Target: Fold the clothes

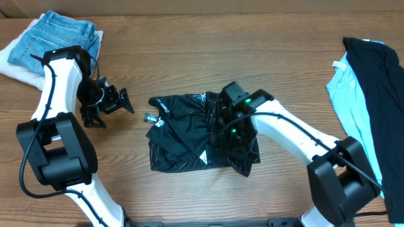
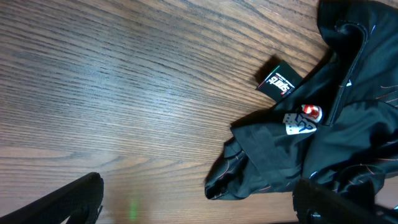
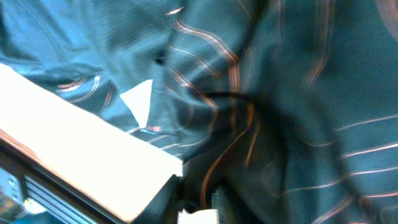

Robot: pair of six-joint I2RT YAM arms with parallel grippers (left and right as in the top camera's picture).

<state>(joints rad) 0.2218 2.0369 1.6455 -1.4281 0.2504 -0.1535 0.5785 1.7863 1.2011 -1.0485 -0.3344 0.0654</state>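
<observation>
The black jersey point(image 1: 180, 135) with thin orange lines and small white logos lies crumpled in the middle of the table. My right gripper point(image 1: 231, 133) sits on its right part. In the right wrist view the jersey point(image 3: 286, 93) fills most of the frame, and a fold of it is pinched between the jaws point(image 3: 202, 208). My left gripper point(image 1: 106, 107) is open and empty, above bare wood to the left of the jersey. In the left wrist view its fingers point(image 2: 199, 208) are spread wide. The jersey's edge point(image 2: 298, 149) and a black hang tag point(image 2: 280, 79) lie to the right.
Blue jeans point(image 1: 60, 34) lie on a white cloth point(image 1: 16, 63) at the back left. A plain black garment point(image 1: 379, 88) lies over a light blue one point(image 1: 341, 88) at the right edge. Bare wood table point(image 1: 189, 57) surrounds the jersey.
</observation>
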